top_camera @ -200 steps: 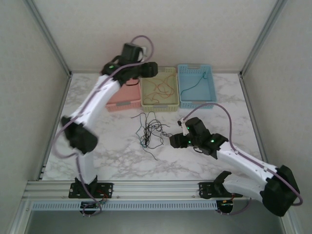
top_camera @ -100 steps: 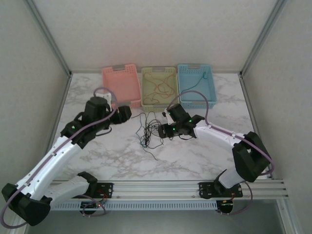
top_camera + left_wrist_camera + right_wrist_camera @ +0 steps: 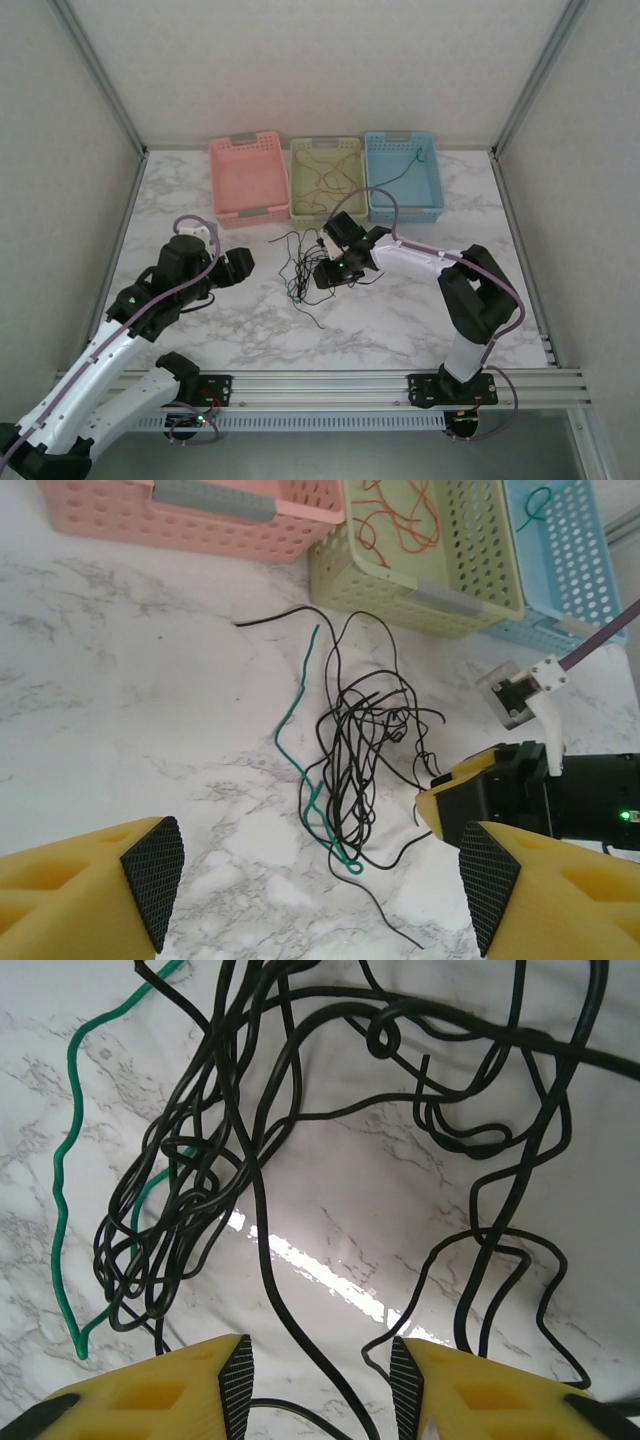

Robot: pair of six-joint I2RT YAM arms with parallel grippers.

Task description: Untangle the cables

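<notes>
The white marble-look worktop (image 3: 400,330) is the biggest thing here. Along its far edge three perforated plastic baskets sit side by side: pink (image 3: 250,210), yellow-green (image 3: 300,212) and light blue (image 3: 436,190). In the left wrist view all three are cut off by the frame.

The left hand (image 3: 240,265) hangs over the worktop to the left of the mess. Its wrist cam shows the yellow fingers (image 3: 150,870) spread wide with nothing between them. Only the tips make it into that view.

The right hand (image 3: 322,275) is right at the tangle's right edge, low over the worktop. From above it's just a dark blob. Its own camera shows the fingers (image 3: 235,1375) apart, with one black strand running down between them, not pinched. Where that strand ends is cut off at the bottom.

The cables: the main clump of thin black curly wires (image 3: 305,265) lies in the middle of the worktop, just in front of the yellow-green basket. The loops overlap so much I can't tell how many strands there are. A teal-green wire (image 3: 297,720) runs down its left side and ducks under the black ones. Some reddish-orange wires (image 3: 325,180) lie in the yellow-green basket, and one dark teal wire (image 3: 405,172) in the blue one.
</notes>
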